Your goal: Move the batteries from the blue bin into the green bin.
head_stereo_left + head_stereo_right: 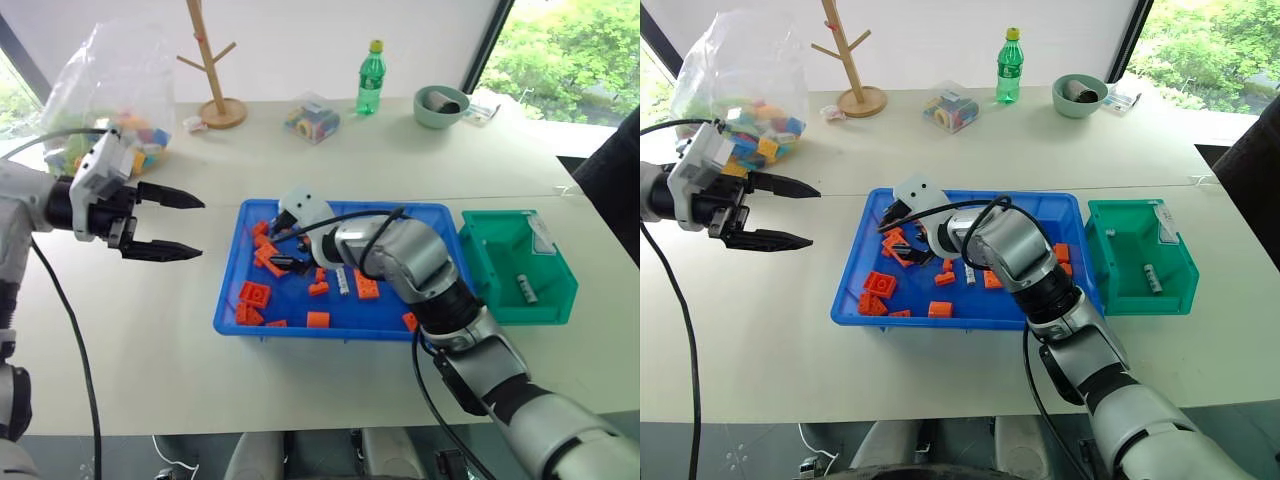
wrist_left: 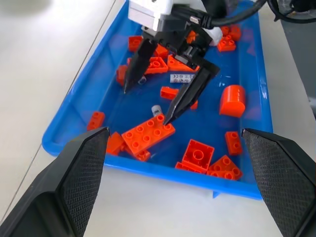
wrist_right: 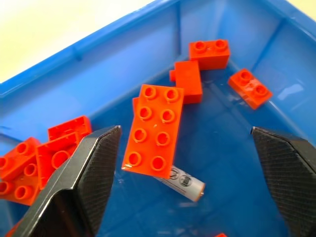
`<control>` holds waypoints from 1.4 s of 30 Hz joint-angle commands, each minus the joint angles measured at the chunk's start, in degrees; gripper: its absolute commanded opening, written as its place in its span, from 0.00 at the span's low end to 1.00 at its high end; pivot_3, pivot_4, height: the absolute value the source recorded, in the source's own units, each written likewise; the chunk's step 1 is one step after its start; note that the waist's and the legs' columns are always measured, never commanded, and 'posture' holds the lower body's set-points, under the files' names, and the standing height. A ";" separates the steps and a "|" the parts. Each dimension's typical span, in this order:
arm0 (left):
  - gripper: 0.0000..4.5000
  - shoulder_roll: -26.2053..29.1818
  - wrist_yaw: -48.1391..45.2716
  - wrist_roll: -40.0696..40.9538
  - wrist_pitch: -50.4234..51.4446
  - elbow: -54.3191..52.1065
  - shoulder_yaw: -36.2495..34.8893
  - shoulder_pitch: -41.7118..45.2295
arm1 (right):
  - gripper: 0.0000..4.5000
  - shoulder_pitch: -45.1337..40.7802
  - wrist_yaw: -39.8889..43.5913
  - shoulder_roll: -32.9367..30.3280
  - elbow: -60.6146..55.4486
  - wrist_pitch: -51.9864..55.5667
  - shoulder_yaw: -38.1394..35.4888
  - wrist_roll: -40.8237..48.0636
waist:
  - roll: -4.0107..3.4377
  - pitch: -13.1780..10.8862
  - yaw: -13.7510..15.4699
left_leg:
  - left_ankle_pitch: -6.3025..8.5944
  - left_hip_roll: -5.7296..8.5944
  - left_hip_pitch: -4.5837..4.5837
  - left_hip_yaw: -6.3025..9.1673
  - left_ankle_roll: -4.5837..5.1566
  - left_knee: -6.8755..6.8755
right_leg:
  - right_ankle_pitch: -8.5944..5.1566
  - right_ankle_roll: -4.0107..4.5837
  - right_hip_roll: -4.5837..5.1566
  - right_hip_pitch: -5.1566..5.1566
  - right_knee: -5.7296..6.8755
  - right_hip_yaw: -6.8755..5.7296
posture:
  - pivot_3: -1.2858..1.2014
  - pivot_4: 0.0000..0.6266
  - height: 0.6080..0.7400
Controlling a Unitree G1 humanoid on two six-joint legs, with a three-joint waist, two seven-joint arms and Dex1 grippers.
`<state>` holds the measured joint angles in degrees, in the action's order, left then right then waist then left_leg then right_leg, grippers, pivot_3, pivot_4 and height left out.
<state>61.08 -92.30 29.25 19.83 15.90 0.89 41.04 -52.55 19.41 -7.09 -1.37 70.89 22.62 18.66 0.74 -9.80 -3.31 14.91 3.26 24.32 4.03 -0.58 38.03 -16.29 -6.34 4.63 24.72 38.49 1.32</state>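
Reaching into the blue bin (image 1: 232, 300), the right gripper (image 2: 158, 94) hangs with its fingers spread wide, grasping nothing, over its left end. Two batteries show in that bin: one (image 3: 183, 182) just below those fingers, half under an orange brick (image 3: 153, 128), another (image 1: 343, 281) near the middle. One battery (image 1: 527, 289) lies in the green bin (image 1: 560, 305), just beside the blue bin's right end. The left gripper (image 1: 165, 225), also released, hovers over the table (image 1: 130, 350) left of the blue bin. About a dozen bricks are scattered there.
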 commanded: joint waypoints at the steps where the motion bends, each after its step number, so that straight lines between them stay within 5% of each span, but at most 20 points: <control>1: 1.00 0.96 -0.20 0.80 0.37 -0.68 -1.08 0.50 | 0.99 -2.15 -0.45 3.64 1.76 -1.10 -0.94 -0.82 | 0.00 0.00 -0.34 | 0.00 0.00 0.00 0.00 -0.01 0.00 | 0.00 0.00 0.00 0.00 0.02 0.00 | 0.52 0.24 0.90; 19: 1.00 4.34 -0.20 2.83 -0.62 -1.98 0.66 -1.19 | 0.99 0.10 2.22 6.46 10.12 -8.78 3.17 -7.17 | 0.00 0.00 -0.69 | -0.02 0.00 0.00 0.02 -0.04 0.00 | 0.00 0.00 0.01 0.06 0.11 0.01 | 0.52 0.24 0.90; 22: 1.00 3.71 -0.20 2.24 -0.77 -1.29 0.69 -0.44 | 0.81 0.02 2.56 7.06 10.73 -9.38 3.12 -7.87 | 0.00 0.00 -0.69 | -0.02 0.01 0.00 0.02 -0.04 0.00 | 0.00 0.00 0.01 0.09 0.16 0.01 | 0.52 0.24 0.90; 27: 1.00 3.07 -0.20 1.77 -0.86 -0.80 0.73 0.34 | 0.27 -0.61 3.02 8.05 10.98 -9.63 2.89 -8.63 | 0.00 0.00 -0.71 | -0.03 0.02 0.00 0.02 -0.05 0.02 | 0.00 0.01 0.02 0.21 0.54 0.01 | 0.52 0.24 0.90; 35: 1.00 2.09 -0.20 0.72 -1.67 0.73 0.84 1.29 | 0.26 -5.61 4.34 8.48 9.45 -7.66 -1.42 -7.83 | 0.00 0.00 -0.71 | -0.04 0.02 0.00 0.01 -0.08 0.04 | 0.00 0.02 0.02 0.27 0.55 0.01 | 0.52 0.24 0.90; 42: 1.00 0.64 -0.20 -0.05 -1.93 1.33 0.68 2.18 | 0.26 -6.41 9.48 1.03 15.06 -20.09 0.94 -12.26 | 0.06 0.04 -0.67 | -0.04 0.06 0.00 0.01 -0.08 0.07 | 0.00 0.03 0.04 0.24 0.56 0.00 | 0.52 0.24 0.90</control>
<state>61.55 -92.30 29.22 18.49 17.51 2.64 41.44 -59.08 27.14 -5.08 13.40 55.35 22.45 8.06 0.80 -9.77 -3.98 14.87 3.33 24.32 4.03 -0.66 38.11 -16.29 -6.31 4.68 24.96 39.05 1.32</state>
